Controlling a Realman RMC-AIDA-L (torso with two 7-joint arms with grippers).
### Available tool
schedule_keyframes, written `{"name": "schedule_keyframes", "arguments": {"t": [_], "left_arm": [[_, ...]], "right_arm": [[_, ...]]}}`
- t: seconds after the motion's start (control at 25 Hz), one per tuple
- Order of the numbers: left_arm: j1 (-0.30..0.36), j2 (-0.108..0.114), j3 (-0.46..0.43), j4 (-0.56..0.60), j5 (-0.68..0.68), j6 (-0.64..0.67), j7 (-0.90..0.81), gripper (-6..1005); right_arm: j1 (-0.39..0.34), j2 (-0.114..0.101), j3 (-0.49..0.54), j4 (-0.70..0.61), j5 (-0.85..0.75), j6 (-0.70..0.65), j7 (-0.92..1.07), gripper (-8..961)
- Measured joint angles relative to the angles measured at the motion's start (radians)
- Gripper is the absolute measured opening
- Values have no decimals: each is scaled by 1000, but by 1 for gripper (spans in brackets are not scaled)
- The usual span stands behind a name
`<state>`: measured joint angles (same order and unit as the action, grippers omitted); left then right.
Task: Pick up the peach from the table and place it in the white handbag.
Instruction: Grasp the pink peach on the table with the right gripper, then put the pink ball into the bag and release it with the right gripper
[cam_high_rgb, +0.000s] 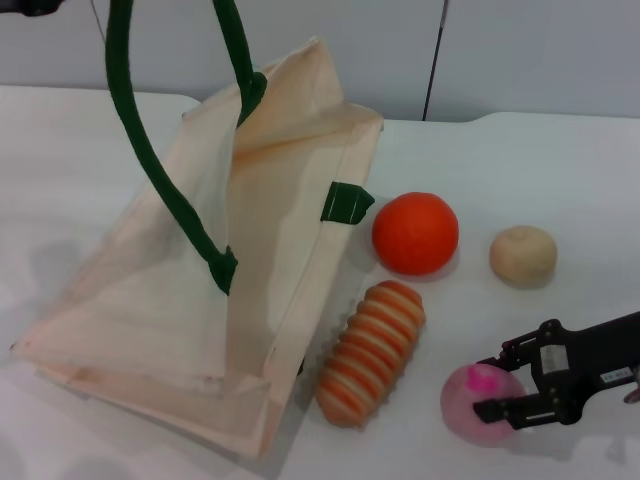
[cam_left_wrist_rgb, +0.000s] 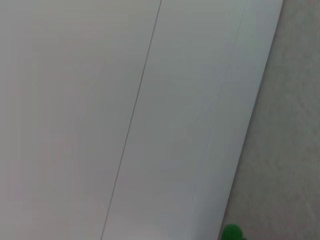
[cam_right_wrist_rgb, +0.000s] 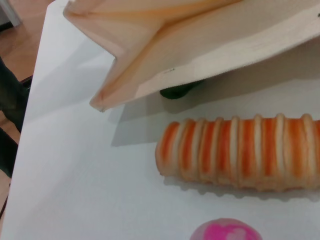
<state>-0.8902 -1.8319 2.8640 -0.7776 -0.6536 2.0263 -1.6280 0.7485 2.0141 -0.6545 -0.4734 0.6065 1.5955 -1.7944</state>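
Note:
The peach (cam_high_rgb: 470, 405) is a small pink ball with a magenta spot, lying on the table at the front right; its top edge also shows in the right wrist view (cam_right_wrist_rgb: 226, 231). My right gripper (cam_high_rgb: 497, 385) is open at the peach's right side, one black finger at its upper edge and one at its lower edge. The white handbag (cam_high_rgb: 290, 250) stands tilted at the left, its mouth pulled up by a dark green handle (cam_high_rgb: 150, 150) that runs out of the top of the head view. My left gripper is out of view above.
A striped orange-and-cream roll (cam_high_rgb: 372, 350) lies between the bag and the peach. An orange ball (cam_high_rgb: 415, 232) and a pale beige ball (cam_high_rgb: 523, 255) sit behind. The bag's lower edge (cam_right_wrist_rgb: 200, 55) hangs close over the roll (cam_right_wrist_rgb: 240, 152).

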Motion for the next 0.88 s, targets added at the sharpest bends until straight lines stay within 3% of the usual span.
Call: {"name": "schedule_keyframes", "arguments": {"t": [0.4, 0.64, 0.88], "left_arm": [[0, 0, 0, 0, 0, 0, -4, 115], [-3, 1, 0, 0, 2, 0, -4, 115], [-21, 1, 2, 6, 5, 0, -4, 115]], "right_arm": [[2, 0, 11, -7, 25, 1, -1, 528], [11, -7, 18, -31, 154, 2, -23, 525], [92, -2, 11, -40, 285, 2, -26, 521]]}}
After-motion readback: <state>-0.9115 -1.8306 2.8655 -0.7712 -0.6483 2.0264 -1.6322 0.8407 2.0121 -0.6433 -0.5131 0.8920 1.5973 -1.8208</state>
